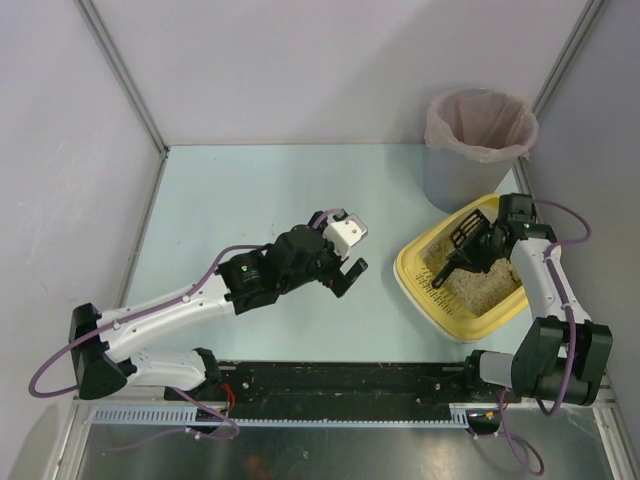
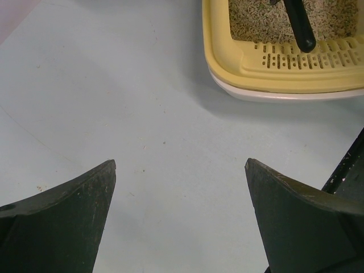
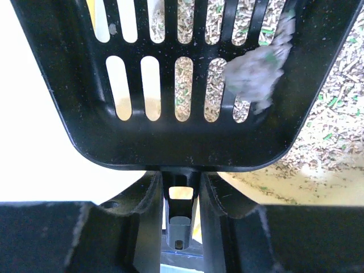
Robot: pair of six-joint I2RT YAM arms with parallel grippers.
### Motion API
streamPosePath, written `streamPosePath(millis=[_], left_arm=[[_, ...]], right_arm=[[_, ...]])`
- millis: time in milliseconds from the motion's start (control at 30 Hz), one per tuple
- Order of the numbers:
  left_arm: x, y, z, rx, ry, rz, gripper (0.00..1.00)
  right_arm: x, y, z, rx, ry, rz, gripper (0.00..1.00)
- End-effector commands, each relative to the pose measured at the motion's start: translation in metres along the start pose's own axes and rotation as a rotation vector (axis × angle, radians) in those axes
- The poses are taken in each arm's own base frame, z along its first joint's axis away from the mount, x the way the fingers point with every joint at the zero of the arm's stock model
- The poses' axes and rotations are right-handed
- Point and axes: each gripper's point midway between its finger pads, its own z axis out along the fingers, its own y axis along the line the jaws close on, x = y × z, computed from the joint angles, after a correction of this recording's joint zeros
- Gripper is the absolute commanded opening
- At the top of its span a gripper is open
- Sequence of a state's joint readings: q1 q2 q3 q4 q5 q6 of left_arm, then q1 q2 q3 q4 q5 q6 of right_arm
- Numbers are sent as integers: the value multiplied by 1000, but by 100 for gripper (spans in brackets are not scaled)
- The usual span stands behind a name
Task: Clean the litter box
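The litter box (image 1: 412, 268) is a shallow yellow tray of beige litter at the right of the table. Its slotted rim (image 2: 296, 62) shows at the top of the left wrist view. My right gripper (image 1: 480, 243) hangs over the tray, shut on the handle of a black slotted scoop (image 1: 463, 236). In the right wrist view the handle runs between the fingers of that gripper (image 3: 181, 179). The scoop (image 3: 182, 136) carries a grey clump (image 3: 253, 74) above the litter (image 3: 335, 125). My left gripper (image 1: 352, 250) is open over the bare table left of the tray, and nothing lies between the fingers of that gripper (image 2: 181, 165).
A grey round bin (image 1: 478, 140) with a pink liner stands behind the litter box at the back right. The scoop's handle end (image 2: 301, 28) reaches out over the tray's slotted rim. A black rail (image 1: 340, 380) runs along the near edge. Walls close in on the left, back and right.
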State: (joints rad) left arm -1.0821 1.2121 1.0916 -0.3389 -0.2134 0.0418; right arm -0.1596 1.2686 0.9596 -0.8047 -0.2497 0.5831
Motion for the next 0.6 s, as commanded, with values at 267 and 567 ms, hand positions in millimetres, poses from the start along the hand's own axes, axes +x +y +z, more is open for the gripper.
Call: streamPosePath(millis=[267, 567], left_arm=[[-5, -7, 3, 26, -22, -4, 100], [-8, -6, 1, 24, -31, -4, 100]], right_arm=[[-11, -7, -5, -6, -37, 42, 0], [6, 22, -31, -118, -36, 24, 0]])
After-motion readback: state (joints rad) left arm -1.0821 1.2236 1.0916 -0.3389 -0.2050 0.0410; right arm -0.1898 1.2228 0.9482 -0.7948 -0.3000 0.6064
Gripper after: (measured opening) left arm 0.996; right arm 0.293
